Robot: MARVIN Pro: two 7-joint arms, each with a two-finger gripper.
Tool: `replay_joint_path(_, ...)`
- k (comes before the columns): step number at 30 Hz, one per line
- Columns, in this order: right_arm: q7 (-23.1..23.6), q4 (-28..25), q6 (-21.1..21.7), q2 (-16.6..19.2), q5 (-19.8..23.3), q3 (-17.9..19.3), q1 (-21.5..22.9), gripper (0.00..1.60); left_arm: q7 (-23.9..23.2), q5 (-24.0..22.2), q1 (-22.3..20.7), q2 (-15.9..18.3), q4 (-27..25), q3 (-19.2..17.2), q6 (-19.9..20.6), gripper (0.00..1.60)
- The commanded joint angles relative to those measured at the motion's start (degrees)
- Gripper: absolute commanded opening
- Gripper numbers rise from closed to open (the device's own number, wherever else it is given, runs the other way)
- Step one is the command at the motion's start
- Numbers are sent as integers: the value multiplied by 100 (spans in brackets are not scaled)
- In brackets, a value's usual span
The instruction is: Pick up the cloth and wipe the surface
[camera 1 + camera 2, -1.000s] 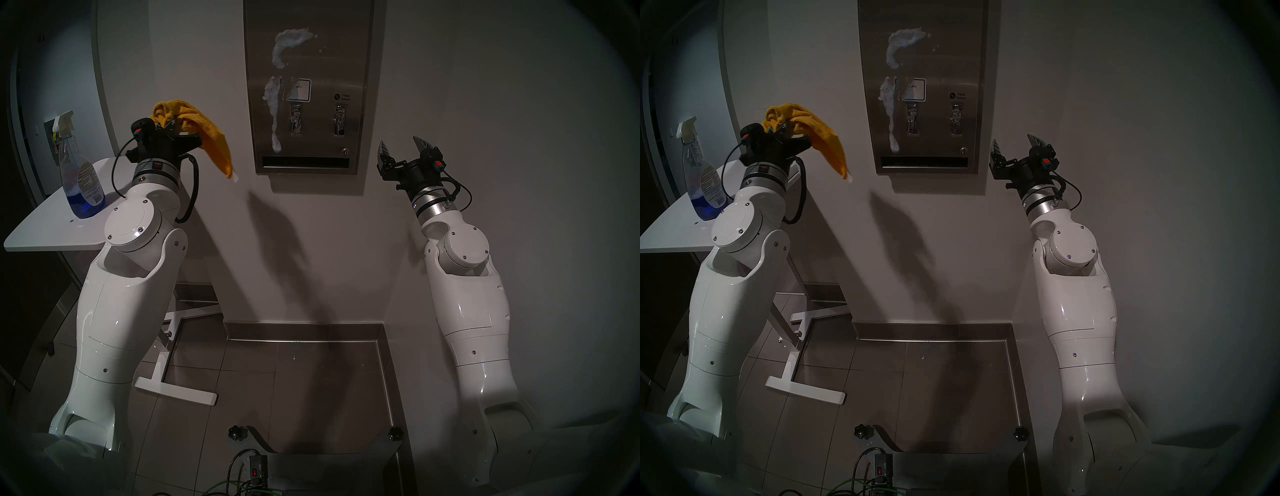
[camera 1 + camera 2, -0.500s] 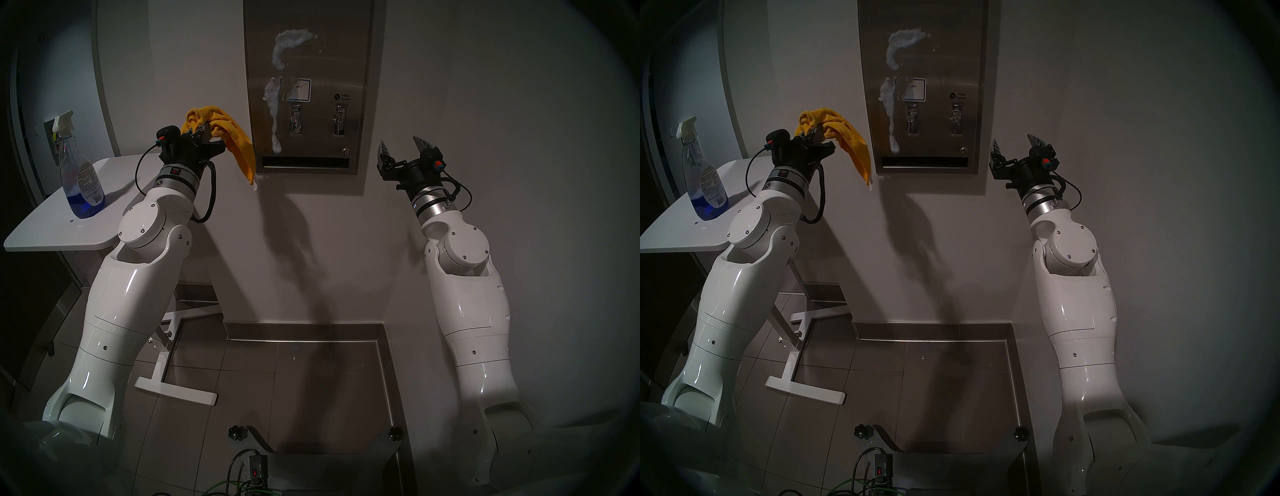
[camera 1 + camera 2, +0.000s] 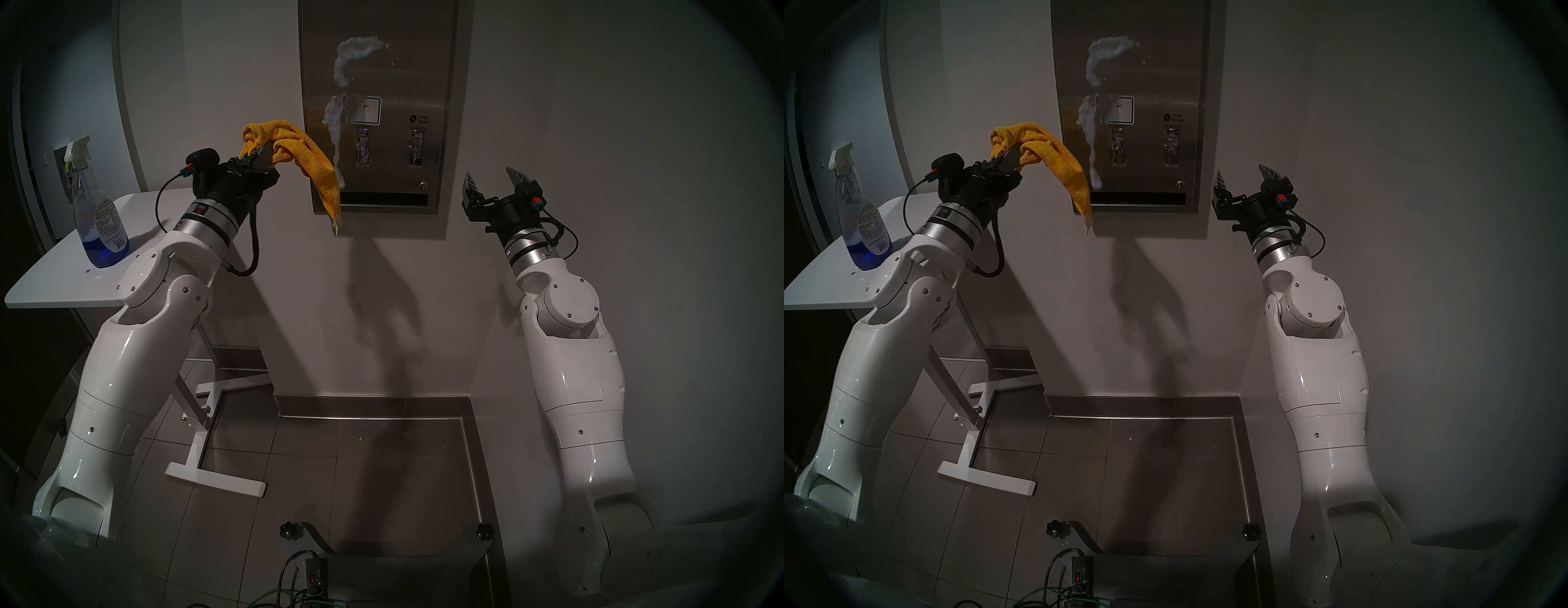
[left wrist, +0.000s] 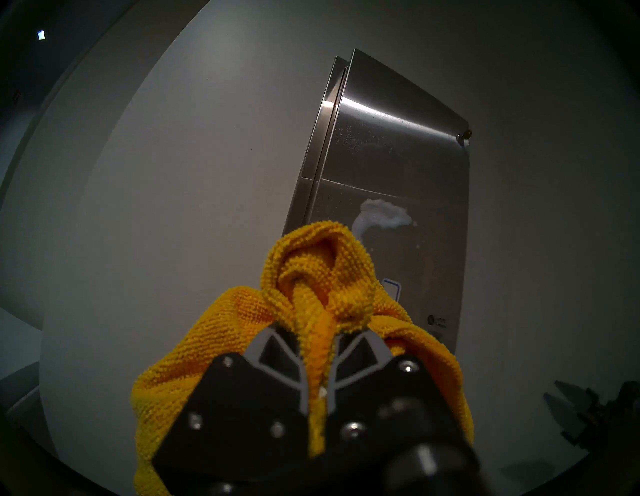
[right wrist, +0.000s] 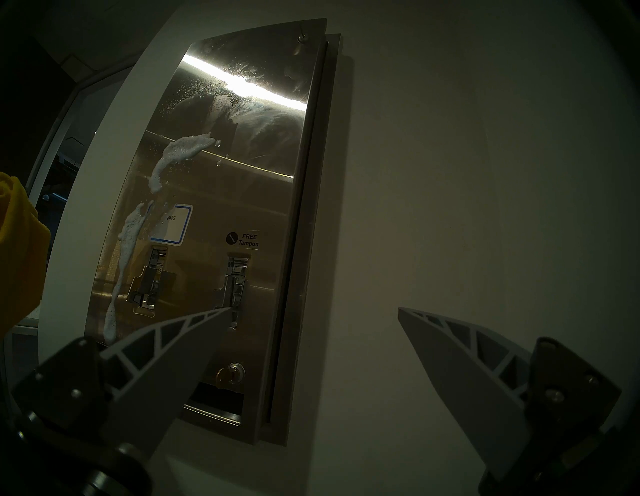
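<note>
Steel dispenser panel (image 3: 377, 106) on wall, white foam (image 3: 356, 53) not wiped yet. Yellow cloth (image 3: 297, 157) pinched tight in left gripper (image 3: 256, 159), hanging nr panel's left edge. Right gripper (image 3: 494, 180) wide, empty. Pick-up done, wiping left.

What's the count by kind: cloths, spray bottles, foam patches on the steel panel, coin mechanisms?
Mustard-yellow microfibre cloth, clamped in the left gripper: 1
Clear spray bottle with blue liquid on the white table: 1
White foam patches on the brushed steel dispenser panel: 2 (upper, lower streak)
Coin mechanisms: 2 (left, right)
Total: 6
</note>
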Motion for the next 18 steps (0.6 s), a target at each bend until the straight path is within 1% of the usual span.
replay_joint_path(1, 14, -193, -46, -15, 12, -16, 173, 160, -810, -845, 515, 457, -382, -359, 28, 0)
replay_joint_path(2, 14, -193, -46, -15, 12, -17, 173, 160, -820, -977, 573, 489, -407, -366, 45, 0)
replay_joint_path(5, 14, -197, -44, -14, 13, -17, 173, 160, -1178, -1279, 722, 596, -370, -400, 102, 0)
replay_joint_path(6, 14, -198, -44, -14, 13, -17, 173, 160, -1169, -1362, 749, 628, -366, -380, 121, 0)
replay_joint_path(7, 15, -200, -43, -14, 14, -17, 173, 160, -1337, -1475, 781, 676, -322, -390, 140, 0)
replay_joint_path(11, 15, -206, -39, -13, 15, -18, 172, 160, -1748, -1716, 719, 757, -102, -348, 190, 0)
replay_joint_path(12, 15, -208, -38, -13, 15, -18, 171, 160, -1897, -1741, 664, 751, 4, -334, 205, 0)
replay_joint_path(13, 15, -209, -37, -13, 15, -18, 171, 160, -1923, -1715, 604, 749, 85, -292, 184, 0)
replay_joint_path(14, 15, -210, -37, -13, 15, -18, 171, 160, -2146, -1687, 547, 710, 207, -290, 186, 0)
replay_joint_path(15, 15, -210, -37, -13, 15, -18, 171, 160, -2146, -1687, 547, 710, 207, -290, 186, 0)
replay_joint_path(16, 15, -209, -37, -13, 15, -18, 171, 160, -2281, -1655, 487, 690, 287, -284, 157, 0)
replay_joint_path(17, 15, -209, -37, -13, 15, -18, 171, 160, -2235, -1620, 443, 712, 317, -248, 133, 0)
replay_joint_path(18, 15, -209, -37, -13, 15, -18, 171, 160, -2358, -1587, 404, 696, 387, -241, 115, 0)
